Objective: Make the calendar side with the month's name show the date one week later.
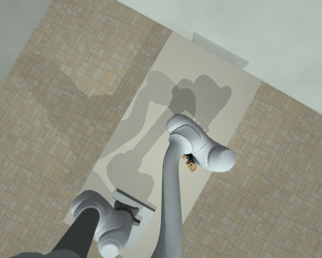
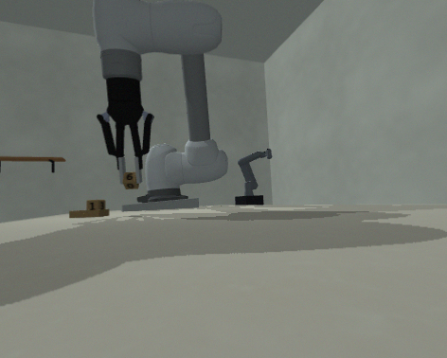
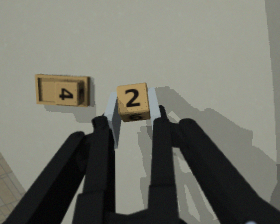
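My gripper (image 2: 131, 177) (image 3: 134, 101) is shut on a wooden cube (image 1: 184, 157) (image 2: 130, 181) (image 3: 133, 98), held in the air beside and above the tray. The held cube shows an upright 2 in the wrist view, with a 6 partly seen on the face below; the exterior view shows a 6 above a 0, the cube being tilted. The wooden tray (image 2: 76, 214) (image 3: 48, 92) stands on the table. The other cube (image 1: 191, 165) (image 2: 96, 205) (image 3: 66, 93) sits in its right part in the wrist view, with a sideways 4 on top. The exterior view shows a 1 on that cube's side face. The month's name is hidden.
The pale table (image 1: 200, 191) (image 2: 269, 294) carries the tray. My arm (image 1: 115, 222) stands on a grey base plate (image 1: 146, 213) in the top view. A small distant arm (image 2: 248, 175) and a wall shelf (image 2: 25, 159) show in the exterior view.
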